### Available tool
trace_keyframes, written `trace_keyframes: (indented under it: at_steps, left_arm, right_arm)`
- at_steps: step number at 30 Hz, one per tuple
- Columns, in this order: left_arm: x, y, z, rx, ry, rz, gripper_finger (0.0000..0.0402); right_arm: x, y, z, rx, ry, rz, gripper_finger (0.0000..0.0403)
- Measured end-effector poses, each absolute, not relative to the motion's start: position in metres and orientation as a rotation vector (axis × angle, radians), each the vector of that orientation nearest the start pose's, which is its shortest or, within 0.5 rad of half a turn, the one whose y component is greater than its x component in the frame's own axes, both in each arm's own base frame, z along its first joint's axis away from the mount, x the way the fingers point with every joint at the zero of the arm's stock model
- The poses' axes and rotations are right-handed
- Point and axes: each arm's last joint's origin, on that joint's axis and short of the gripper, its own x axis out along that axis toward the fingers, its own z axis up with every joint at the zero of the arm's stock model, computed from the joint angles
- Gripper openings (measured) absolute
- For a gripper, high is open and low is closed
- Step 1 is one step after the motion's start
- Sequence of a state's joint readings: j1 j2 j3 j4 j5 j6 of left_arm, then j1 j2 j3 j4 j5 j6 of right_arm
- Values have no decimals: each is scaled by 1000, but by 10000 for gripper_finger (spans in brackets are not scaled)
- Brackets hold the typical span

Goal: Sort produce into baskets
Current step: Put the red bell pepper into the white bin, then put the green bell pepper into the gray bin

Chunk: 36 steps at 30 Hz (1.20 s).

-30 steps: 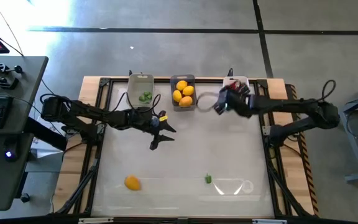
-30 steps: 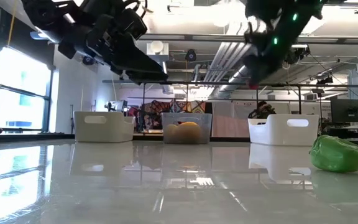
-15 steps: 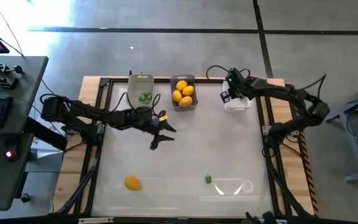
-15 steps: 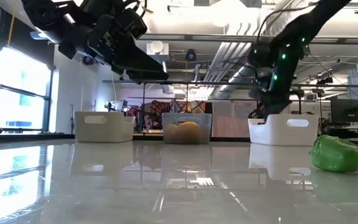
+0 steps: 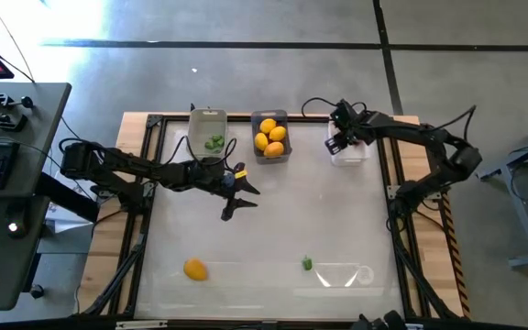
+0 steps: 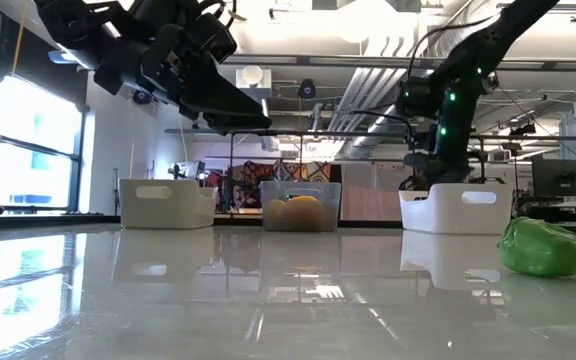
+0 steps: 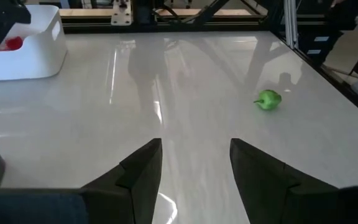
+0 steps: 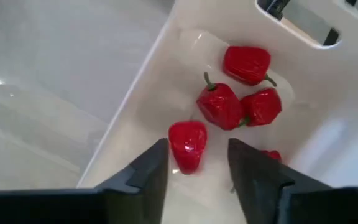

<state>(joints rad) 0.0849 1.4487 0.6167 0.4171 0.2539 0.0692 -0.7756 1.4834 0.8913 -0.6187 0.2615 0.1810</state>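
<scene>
Glossy white table (image 5: pixel 273 229) spreads beneath me; my right gripper (image 8: pixel 194 165), parted and empty, overhangs smooth white tub (image 8: pixel 166 68) of waxy red peppers (image 8: pixel 219 104).

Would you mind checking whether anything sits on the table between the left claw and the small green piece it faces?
Nothing visible does. In the left wrist view, only bare glossy table lies between the open left claw and the green piece. The white tub stands well off to one side of that line.
</scene>
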Motion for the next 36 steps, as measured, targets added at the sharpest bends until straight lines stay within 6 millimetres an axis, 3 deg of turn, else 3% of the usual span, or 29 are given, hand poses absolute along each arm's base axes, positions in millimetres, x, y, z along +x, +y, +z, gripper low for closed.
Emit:
trace_keyframes:
  at_steps: [3, 7, 13, 19, 24, 30, 36]
  left_arm:
    - [285, 17, 186, 13, 398, -176, 177]
    - [285, 17, 187, 16, 397, -171, 177]
    - [285, 17, 187, 31, 395, -171, 177]
    - [285, 17, 187, 42, 395, -173, 177]
    - [285, 17, 187, 41, 395, -174, 177]
    - [285, 17, 187, 16, 397, -169, 177]
    - [284, 17, 186, 12, 404, -169, 177]
  right_arm:
    - [190, -183, 206, 431, 1182, -990, 185]
    - [200, -159, 236, 364, 1151, -921, 191]
    - [217, -89, 260, 213, 1102, -654, 163]
    - [232, 7, 245, -10, 1156, -234, 144]
    - [242, 74, 231, -62, 1112, -45, 143]
    - [249, 127, 202, 82, 1176, 45, 150]
    - [256, 164, 189, 52, 1267, 33, 198]
